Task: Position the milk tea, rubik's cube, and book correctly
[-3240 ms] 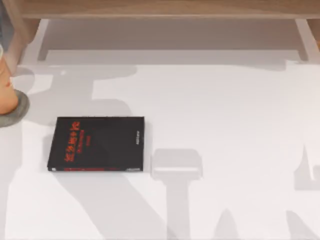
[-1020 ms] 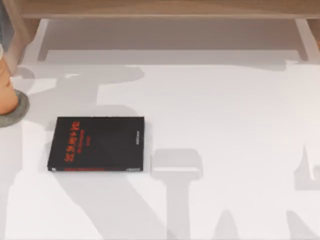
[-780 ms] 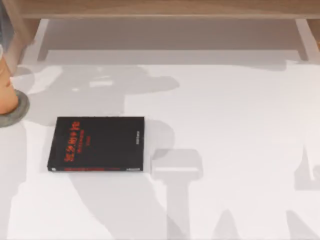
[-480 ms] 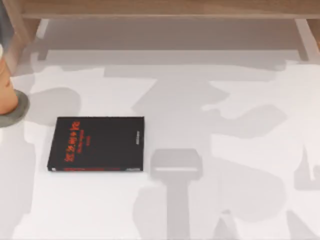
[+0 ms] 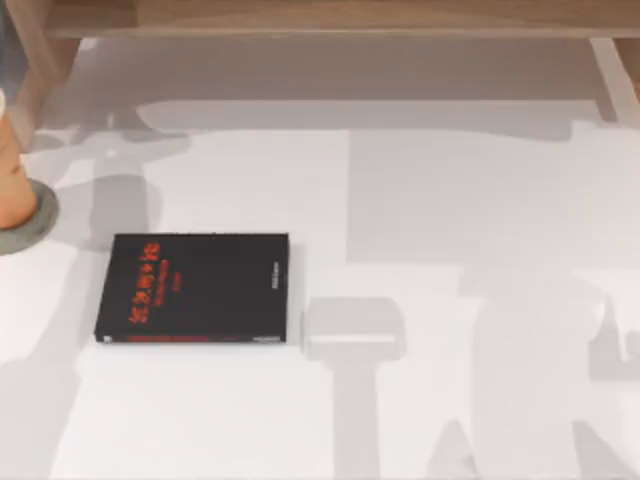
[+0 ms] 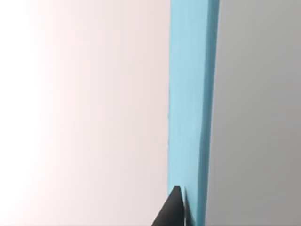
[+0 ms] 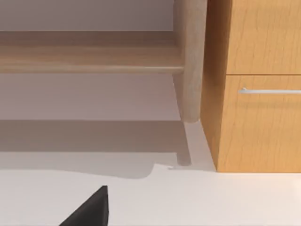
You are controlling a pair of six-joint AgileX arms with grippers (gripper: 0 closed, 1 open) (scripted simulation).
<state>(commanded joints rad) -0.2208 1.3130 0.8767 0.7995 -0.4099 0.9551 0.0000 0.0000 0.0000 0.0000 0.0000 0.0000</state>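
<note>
The milk tea (image 5: 12,185), a tapering orange-brown cup, stands upright on a flat grey coaster (image 5: 38,222) at the table's far left edge, partly cut off. In the left wrist view the light-blue book (image 6: 190,94) runs edge-on straight out from my left gripper (image 6: 176,209), which is shut on it against a blank pale background. A dark part of my right gripper (image 7: 89,209) hangs over the white table, facing wooden furniture. The rubik's cube is out of view.
A black book with red lettering (image 5: 195,288) lies flat at the table's left middle. A wooden shelf (image 5: 320,18) runs along the back. The right wrist view has a wooden leg (image 7: 190,61) beside a drawer cabinet (image 7: 258,94).
The arm shadows on the table have swept from the left towards the middle and right. The milk tea and the black book have stayed put.
</note>
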